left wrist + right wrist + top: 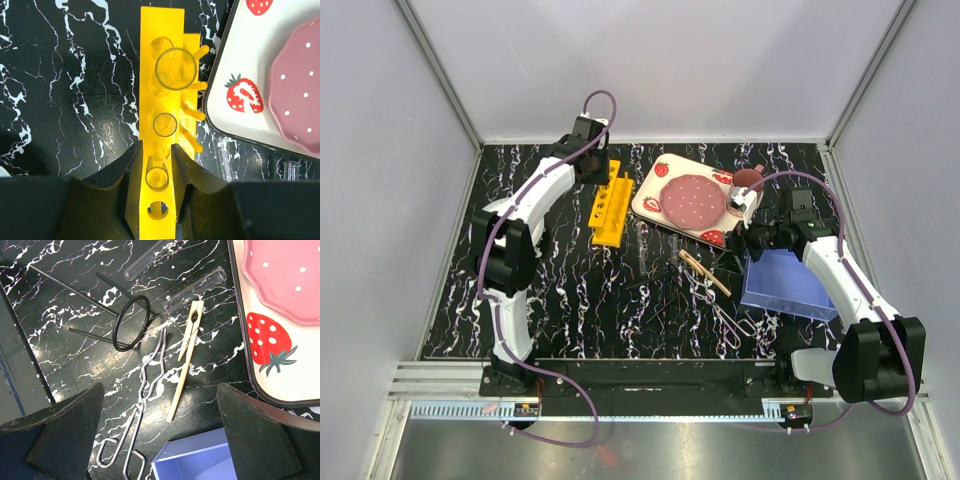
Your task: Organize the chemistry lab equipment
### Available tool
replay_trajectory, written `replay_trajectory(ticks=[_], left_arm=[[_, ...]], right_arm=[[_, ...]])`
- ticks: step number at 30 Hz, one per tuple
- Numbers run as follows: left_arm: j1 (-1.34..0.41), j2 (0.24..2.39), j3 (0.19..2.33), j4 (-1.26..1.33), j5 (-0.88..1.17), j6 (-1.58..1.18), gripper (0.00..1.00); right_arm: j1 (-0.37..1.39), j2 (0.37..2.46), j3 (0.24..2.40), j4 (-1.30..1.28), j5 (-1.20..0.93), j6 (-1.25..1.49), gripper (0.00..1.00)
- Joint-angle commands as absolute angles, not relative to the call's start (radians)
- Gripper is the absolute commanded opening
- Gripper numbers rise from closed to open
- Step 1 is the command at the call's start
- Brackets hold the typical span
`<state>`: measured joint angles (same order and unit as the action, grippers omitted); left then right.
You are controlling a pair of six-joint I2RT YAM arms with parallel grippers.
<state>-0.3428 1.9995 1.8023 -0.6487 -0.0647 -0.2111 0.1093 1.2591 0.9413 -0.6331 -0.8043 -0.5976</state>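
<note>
I'd have called this maybe a third of the way done. The rack [160, 30] sat at the far left-centre of the table [550, 300], just left of the tray [235, 60]. Three tubes stood in it: a wide tube [175, 69] toward the far end, a slim tube [165, 124] in the middle and a third tube [157, 175] nearer in. The left gripper [156, 150] was down on that third tube with its jaws narrow and straddling it (I couldn't tell if they were pinching the glass or just clear of it). One hole at the rack's near end looked empty. The rest hadn't been sorted and lay flat on the table, near the tray's near edge and left of the blue box [200, 460]. That was two loose tubes [195, 287], the clamp [186, 350], the forceps [147, 385] and a black ring [131, 322] with its rods [75, 287]. The right gripper [160, 390] hovered over the forceps and clamp, jaws spread wide and holding nothing. My guess was the loose tubes would go to the rack, and I couldn't say where the other tools belonged.
</note>
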Motion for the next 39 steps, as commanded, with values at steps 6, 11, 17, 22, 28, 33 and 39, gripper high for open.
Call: replay_trajectory(ticks=[6, 11, 17, 22, 28, 33, 39], left_arm=[[-0.344, 1.872, 1.75, -0.588, -0.097, -0.23, 0.43], [-0.341, 1.763, 1.68, -0.548, -0.112, -0.236, 0.6], [-0.295, 1.55, 1.499, -0.488, -0.094, -0.261, 0.88], [-0.197, 1.332, 1.271, -0.43, -0.074, -0.288, 0.99], [-0.045, 1.056, 1.005, -0.423, 0.062, -0.317, 0.99], [0.026, 0.905, 0.885, -0.5, 0.15, -0.318, 0.99], [0.031, 0.802, 0.822, -0.581, 0.21, -0.313, 0.99]], right_arm=[[0.109, 1.253, 0.943, -0.627, -0.825, -0.614, 1.0], [0.107, 1.25, 0.94, -0.626, -0.859, -0.611, 1.0], [0.113, 1.275, 1.012, -0.647, -0.899, -0.537, 1.0], [0.194, 1.371, 1.187, -0.817, -0.833, -0.517, 1.0], [0.337, 1.561, 1.428, -0.89, -0.77, -0.356, 1.0], [0.472, 1.754, 1.557, -0.818, -0.714, -0.099, 1.0], [0.571, 1.951, 1.672, -0.732, -0.447, 0.09, 1.0]])
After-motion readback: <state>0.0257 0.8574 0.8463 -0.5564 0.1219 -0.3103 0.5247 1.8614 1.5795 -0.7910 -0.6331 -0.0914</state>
